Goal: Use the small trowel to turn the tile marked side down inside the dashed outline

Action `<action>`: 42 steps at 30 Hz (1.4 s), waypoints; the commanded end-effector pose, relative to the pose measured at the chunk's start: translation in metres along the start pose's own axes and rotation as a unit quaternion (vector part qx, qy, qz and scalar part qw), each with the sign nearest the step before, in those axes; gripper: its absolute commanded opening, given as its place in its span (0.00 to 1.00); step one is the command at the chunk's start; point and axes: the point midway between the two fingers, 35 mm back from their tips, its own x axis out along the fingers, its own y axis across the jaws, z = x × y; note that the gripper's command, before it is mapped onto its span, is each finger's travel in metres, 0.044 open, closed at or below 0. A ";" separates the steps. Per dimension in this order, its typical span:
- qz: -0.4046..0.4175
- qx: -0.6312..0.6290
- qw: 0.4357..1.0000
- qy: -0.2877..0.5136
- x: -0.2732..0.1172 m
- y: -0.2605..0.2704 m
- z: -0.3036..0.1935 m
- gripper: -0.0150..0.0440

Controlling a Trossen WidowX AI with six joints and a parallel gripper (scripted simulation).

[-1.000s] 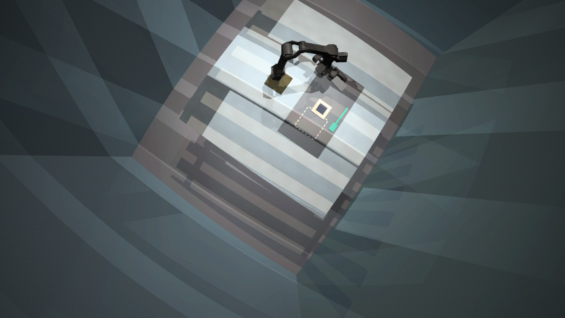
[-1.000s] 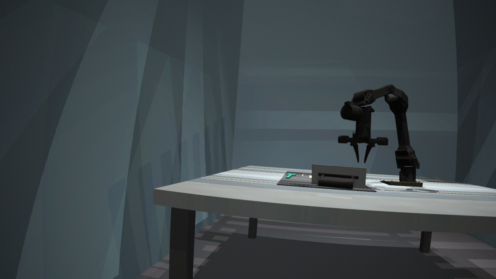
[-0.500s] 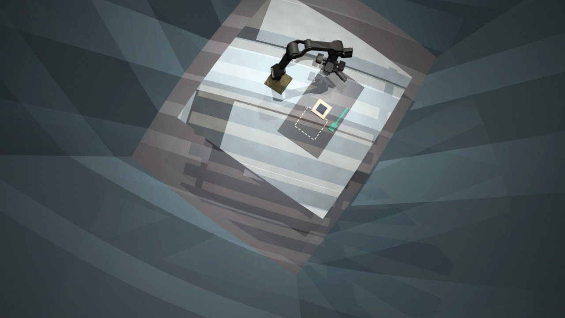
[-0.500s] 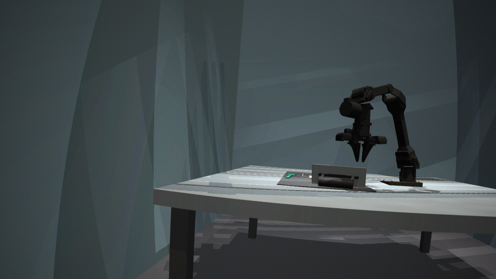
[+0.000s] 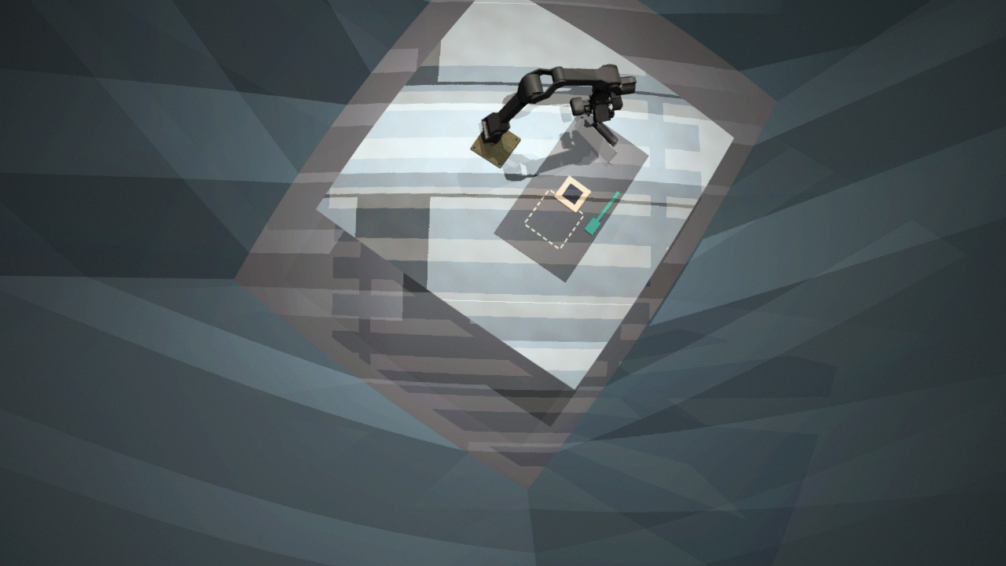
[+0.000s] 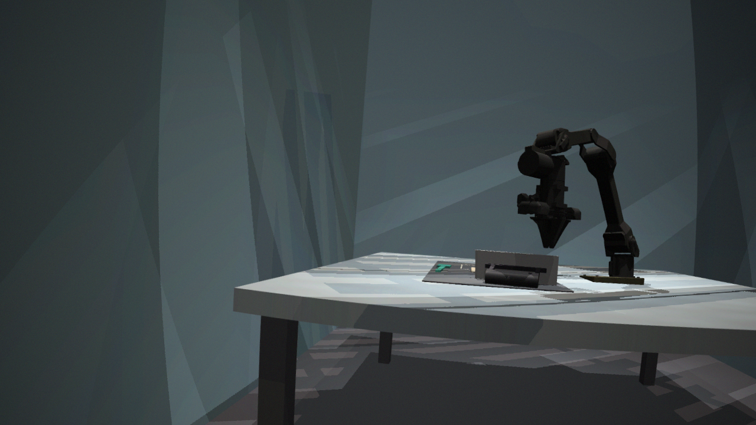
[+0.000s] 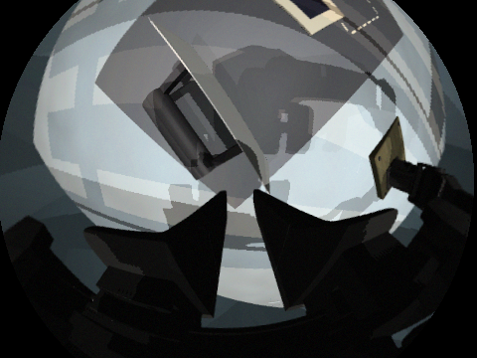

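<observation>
Bluish-grey walls (image 6: pixel 454 95) rise behind the pale table (image 5: pixel 478 274) (image 6: pixel 317 298) (image 7: pixel 67 119), and bands of light and shade cross its top. From my seat, I see the dark mat (image 5: pixel 563 263) (image 6: pixel 433 277) (image 7: pixel 124 65) lying flat on it. The tile (image 5: pixel 572 193) (image 6: pixel 473 269) (image 7: pixel 313 9) lies on the mat, a pale square with a dark square in its middle facing up. It covers the middle of one side of the dashed outline (image 5: pixel 526 223) (image 7: pixel 365 25), and most of it sits outside the line.

My green trowel (image 5: pixel 603 211) (image 6: pixel 442 268) lies beside the tile, near the mat's long edge, apart from the tile and outside the outline. Its blade end sits beyond the side of the outline.

At the mat's other end I have a grey panel (image 6: pixel 518 256) (image 7: pixel 211 91) standing upright, with a thick dark handle (image 5: pixel 604 134) (image 6: pixel 511 277) (image 7: pixel 176 129) along one face.

I've got the arm (image 5: pixel 587 75) (image 6: pixel 608 185) (image 7: pixel 432 184) arched up from its brassy base plate (image 5: pixel 501 158) (image 6: pixel 597 278) (image 7: pixel 379 174), beside the mat. The pincer (image 5: pixel 604 111) (image 6: pixel 549 247) (image 7: pixel 240 195) points down above the panel, touching neither trowel nor tile. It's slightly open, a narrow gap between its tips, gripping nothing.
</observation>
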 end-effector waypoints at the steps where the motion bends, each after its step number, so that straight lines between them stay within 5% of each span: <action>1: -0.004 -0.061 0.998 0.001 0.004 0.008 -0.007 0.42; 14: -0.003 -0.268 0.963 0.003 0.010 0.033 -0.030 0.42; 42: -0.004 -0.271 0.963 0.002 0.025 0.008 -0.014 0.42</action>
